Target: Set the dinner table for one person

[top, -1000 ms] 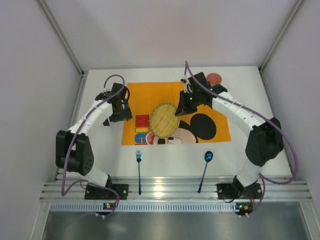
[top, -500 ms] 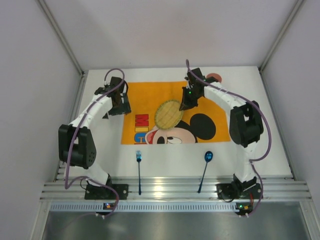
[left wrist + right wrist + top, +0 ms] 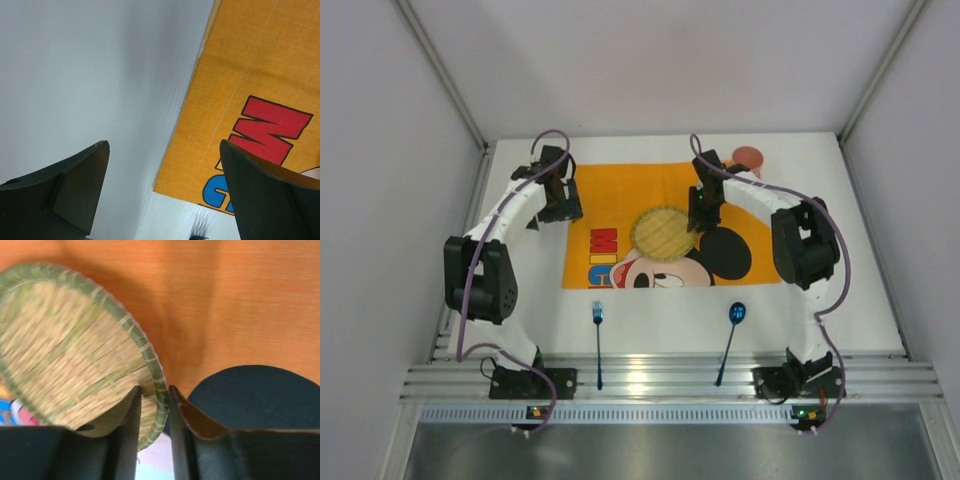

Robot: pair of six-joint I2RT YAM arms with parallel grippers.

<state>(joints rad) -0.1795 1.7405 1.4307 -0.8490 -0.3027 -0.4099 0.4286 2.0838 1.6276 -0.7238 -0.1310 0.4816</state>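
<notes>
The white dinner table (image 3: pixel 840 230) carries an orange cartoon-mouse placemat (image 3: pixel 620 190). My right gripper (image 3: pixel 698 214) is opening around the green rim of a round woven straw plate (image 3: pixel 663 233), low over the placemat; in the right wrist view the plate (image 3: pixel 65 355) fills the left and my gripper's fingers are around its rim. My left gripper (image 3: pixel 558 205) is open and empty at the placemat's left edge; in the left wrist view the gripper (image 3: pixel 165 150) frames the table (image 3: pixel 90 75) and the placemat's corner (image 3: pixel 240 90). A blue fork (image 3: pixel 598 340) and a blue spoon (image 3: pixel 731 335) lie near the front edge.
A small reddish round item (image 3: pixel 750 157) lies at the back of the table behind my right arm. Grey walls close in the table on the left, right and back. A metal rail (image 3: pixel 650 380) runs along the near edge.
My right gripper has lowered the woven plate, and the plate now lies flatter over the placemat. My left gripper has shifted slightly toward the back.
</notes>
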